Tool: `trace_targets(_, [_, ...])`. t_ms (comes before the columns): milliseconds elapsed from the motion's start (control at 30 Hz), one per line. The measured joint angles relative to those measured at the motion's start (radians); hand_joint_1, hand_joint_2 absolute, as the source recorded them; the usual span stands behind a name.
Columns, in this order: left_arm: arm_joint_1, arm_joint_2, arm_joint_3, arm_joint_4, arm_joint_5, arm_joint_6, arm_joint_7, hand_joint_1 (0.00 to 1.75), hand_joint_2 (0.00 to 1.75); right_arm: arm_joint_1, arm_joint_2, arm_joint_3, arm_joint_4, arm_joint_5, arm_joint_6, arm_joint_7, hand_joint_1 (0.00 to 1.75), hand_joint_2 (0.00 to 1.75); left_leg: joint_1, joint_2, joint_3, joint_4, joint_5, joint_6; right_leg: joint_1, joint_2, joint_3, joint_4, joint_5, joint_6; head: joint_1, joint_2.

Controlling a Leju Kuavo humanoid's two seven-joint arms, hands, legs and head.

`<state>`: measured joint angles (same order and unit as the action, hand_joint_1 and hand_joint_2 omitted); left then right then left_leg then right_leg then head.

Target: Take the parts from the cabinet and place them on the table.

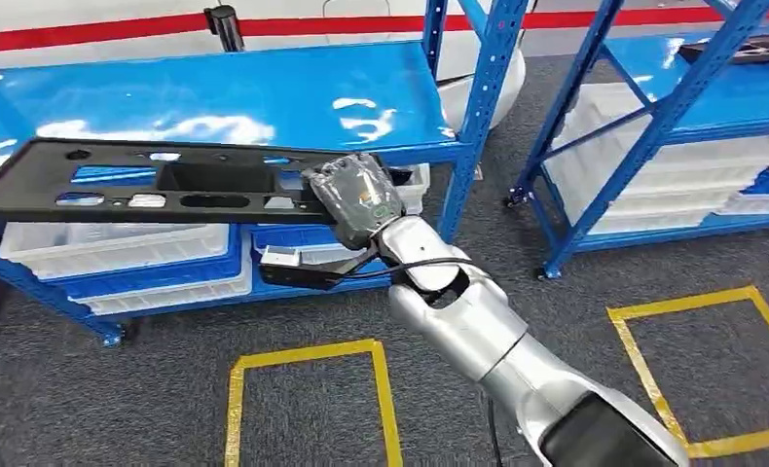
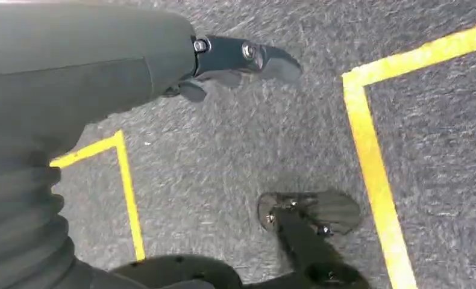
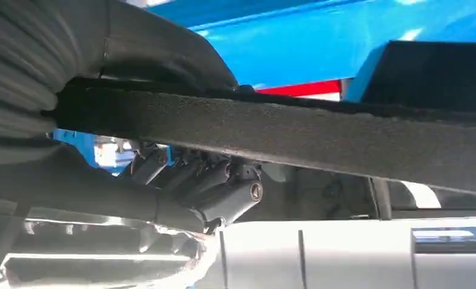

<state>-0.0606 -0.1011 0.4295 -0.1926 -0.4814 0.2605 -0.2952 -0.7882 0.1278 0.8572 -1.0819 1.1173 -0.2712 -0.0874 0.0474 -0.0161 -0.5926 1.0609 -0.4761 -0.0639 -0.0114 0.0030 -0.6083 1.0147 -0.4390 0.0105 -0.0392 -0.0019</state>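
Grey carpet with yellow floor markings fronts a blue steel shelving rack (image 1: 264, 97). Right hand (image 1: 356, 199) grips the long black perforated plastic panel (image 1: 137, 185) just off the rack's shelf edge; left hand (image 2: 235, 60) hangs empty, fingers apart. Carrying it to the counter remains.

Black part (image 1: 157, 183), blue shelf (image 1: 264, 92), grey floor (image 1: 118, 389) with yellow squares (image 1: 308, 394)

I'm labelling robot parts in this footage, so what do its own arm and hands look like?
The right arm is glossy silver with rounded segments, turning black near the shoulder, and a thin black cable loops at the wrist. The right hand wears a grey wrinkled cover with a small orange mark; its fingers are dark with round metal pins. The left hand has a grey ribbed cover and dark, bolted fingers.
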Motion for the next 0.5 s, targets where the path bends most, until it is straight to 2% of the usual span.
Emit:
trace_targets(33, [-0.001,0.0,0.0,0.0,0.0,0.001,0.0,0.0,1.75,0.0,0.0,-0.002,0.0,-0.004,0.0,-0.001,1.75,1.75,-0.009,-0.001,-0.005,0.004,0.004,0.007,-0.001,0.0,-0.006,-0.004,0.009,0.013,0.001,0.0])
trace_targets(67, [0.0,0.0,0.0,0.0,0.0,0.001,0.0,0.0,1.75,0.001,-0.001,-0.003,0.0,-0.007,-0.001,-0.002,1.75,1.75,-0.013,0.001,-0.009,0.0,0.01,0.017,-0.001,-0.001,-0.011,-0.005,0.014,0.021,0.001,0.0])
trace_targets(100, [-0.001,0.0,0.0,0.0,0.0,0.001,0.0,0.0,1.75,0.001,-0.001,-0.005,0.0,-0.009,-0.003,-0.003,1.75,1.75,-0.009,0.006,-0.014,-0.012,0.02,0.037,-0.012,-0.005,-0.019,0.003,-0.003,0.021,0.0,0.0])
trace_targets(133, [-0.001,0.0,0.0,0.0,-0.001,0.001,0.0,0.0,1.75,0.0,0.0,-0.008,0.0,-0.011,-0.004,-0.004,1.75,1.75,-0.012,0.007,-0.025,-0.013,0.032,0.056,-0.011,-0.004,-0.039,0.031,-0.039,0.013,0.004,0.0])
trace_targets(200, [-0.003,0.001,0.0,-0.001,-0.001,0.002,0.0,0.0,1.75,0.0,0.0,-0.011,0.0,-0.015,-0.007,-0.006,1.75,1.75,-0.015,0.01,-0.048,-0.013,0.048,0.081,-0.01,-0.004,-0.085,0.173,-0.129,0.0,0.01,0.0])
trace_targets(233, [-0.003,0.001,0.0,-0.001,-0.001,0.002,0.0,0.0,1.75,0.001,0.0,-0.011,0.0,-0.02,-0.007,-0.01,1.75,1.75,-0.019,0.011,-0.059,-0.013,0.056,0.089,-0.01,-0.004,-0.107,0.25,-0.162,0.0,0.011,0.0])
trace_targets(267, [-0.003,0.001,0.0,-0.001,-0.001,0.002,0.0,0.0,1.75,0.002,0.0,-0.011,0.0,-0.031,-0.007,-0.014,1.75,1.75,-0.023,0.011,-0.071,-0.013,0.067,0.092,-0.008,-0.004,-0.118,0.31,-0.175,0.005,0.013,0.0])
trace_targets(300, [-0.003,0.001,0.0,-0.001,-0.002,0.002,0.0,0.0,1.75,0.003,0.0,-0.011,0.0,-0.045,-0.005,-0.022,1.75,1.75,-0.028,0.012,-0.083,-0.013,0.077,0.094,-0.006,-0.004,-0.11,0.325,-0.163,0.011,0.013,0.0])
trace_targets(333, [-0.003,0.001,0.0,-0.001,-0.002,0.001,0.0,0.0,1.75,0.004,0.002,-0.011,0.0,-0.063,-0.002,-0.032,1.75,1.75,-0.034,0.011,-0.097,-0.013,0.089,0.094,0.0,-0.004,-0.076,0.294,-0.131,0.017,0.013,0.0])
trace_targets(367, [-0.003,0.001,0.001,-0.001,-0.002,0.001,0.0,0.0,1.75,0.004,0.003,-0.013,0.0,-0.077,0.0,-0.04,1.75,1.75,-0.039,0.011,-0.108,-0.013,0.099,0.095,0.004,-0.004,-0.04,0.244,-0.105,0.015,0.013,0.0])
trace_targets(400, [-0.003,0.001,0.001,-0.001,-0.002,0.0,0.0,0.0,1.75,0.004,0.007,-0.014,0.0,-0.087,0.0,-0.047,1.75,1.75,-0.044,0.011,-0.119,-0.014,0.11,0.095,0.014,-0.004,0.013,0.167,-0.088,0.003,0.013,0.0])
trace_targets(433, [-0.005,-0.001,0.002,-0.001,-0.002,0.0,0.0,0.0,1.75,0.004,0.015,-0.018,-0.006,-0.093,-0.001,-0.053,1.75,1.75,-0.04,0.011,-0.127,-0.014,0.122,0.095,0.026,-0.004,0.084,0.069,-0.103,-0.025,0.011,0.0])
trace_targets(467, [-0.005,-0.002,0.002,-0.001,-0.003,-0.001,-0.001,0.0,1.75,0.003,0.023,-0.019,-0.012,-0.094,-0.002,-0.056,1.75,1.75,-0.048,0.011,-0.134,-0.014,0.13,0.089,0.033,-0.007,0.156,-0.028,-0.129,-0.043,0.014,0.0])
trace_targets(500, [-0.003,-0.003,0.002,-0.001,-0.005,-0.001,-0.002,0.0,1.75,0.003,0.026,-0.02,-0.015,-0.094,-0.004,-0.059,1.75,1.75,-0.044,0.013,-0.134,-0.025,0.149,0.081,0.036,-0.014,0.138,-0.025,-0.12,-0.032,0.009,0.0])
